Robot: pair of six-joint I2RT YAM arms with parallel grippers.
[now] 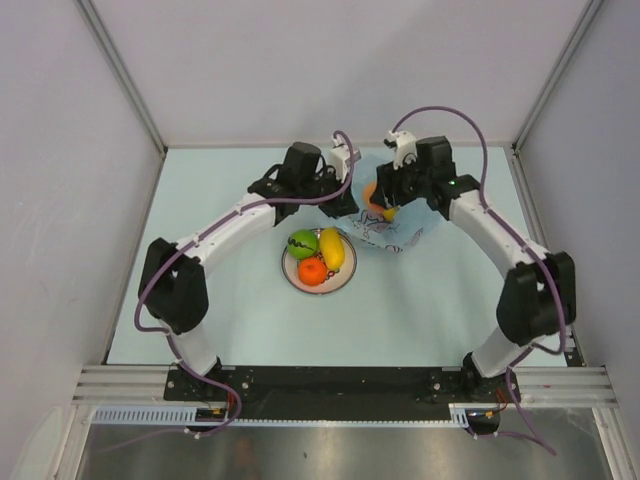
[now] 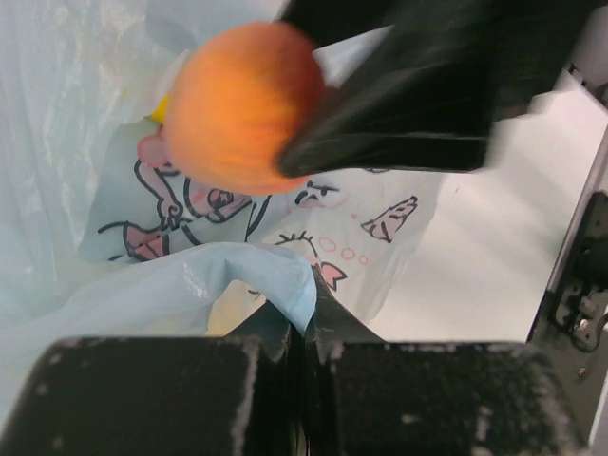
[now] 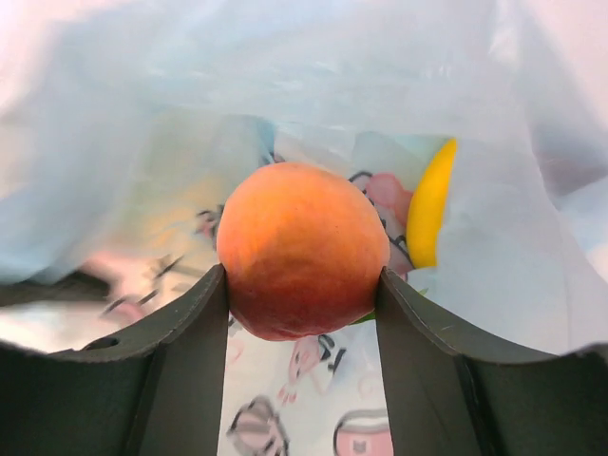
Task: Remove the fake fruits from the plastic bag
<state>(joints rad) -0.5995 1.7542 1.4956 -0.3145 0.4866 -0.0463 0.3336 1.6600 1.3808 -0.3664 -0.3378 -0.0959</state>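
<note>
Right fingers [image 3: 180,351], half spread, clamp a round orange-pink fruit [image 3: 302,249] over the translucent pale-blue plastic bag [image 3: 285,85]. Left fingers [image 2: 142,399] pinch shut on its edge.

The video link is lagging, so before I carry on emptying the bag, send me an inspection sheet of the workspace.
Surface: pale blue table, flat.
Job's things: plastic bag behind the white plate. The peach-coloured fruit is gripped, with bag film around it and a yellow fruit behind it. The green fruit, orange and mango are on the plate.
Clutter: nothing seen.
Grippers: left gripper is shut on the bag's edge. Right gripper is shut on the peach-coloured fruit.
Cables: purple cables run along both arms, off the fruit.
Surroundings: grey walls and a metal rail at the near edge.
</note>
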